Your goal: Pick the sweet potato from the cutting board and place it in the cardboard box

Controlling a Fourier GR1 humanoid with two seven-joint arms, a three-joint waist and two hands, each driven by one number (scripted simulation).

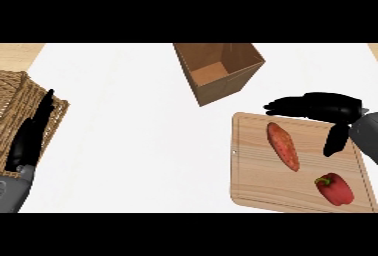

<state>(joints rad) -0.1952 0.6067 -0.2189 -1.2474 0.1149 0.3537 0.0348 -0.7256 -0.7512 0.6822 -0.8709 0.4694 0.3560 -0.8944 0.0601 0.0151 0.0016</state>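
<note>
A: Where is the sweet potato (283,146)?

B: Lying flat on the cutting board (258,190), in its upper left part, long axis running down and to the right. Nothing holds it.

A: And the right hand (317,106)?

B: It sits over the board's far edge, just beyond the sweet potato's upper end. Its fingers (284,105) stretch out towards the left, the thumb (336,140) hangs down over the wood beside the sweet potato. Spread and holding nothing. I can't tell whether a fingertip touches the vegetable; it looks just apart.

A: Anything else on the board?

B: A red bell pepper (336,189) near the lower right corner, well apart from the sweet potato.

A: The cardboard box (219,70)?

B: On the white desk (140,150) beyond the board, up and to the left, tilted, its opening facing the view. Nothing shows inside.

A: The other arm?

B: The left hand (29,137) rests at the left edge, fingers straight, in front of a wicker basket (18,92).

A: So how far along?

B: Early, I'd judge. The grasp isn't made; lifting, carrying to the box and releasing all remain.
</note>
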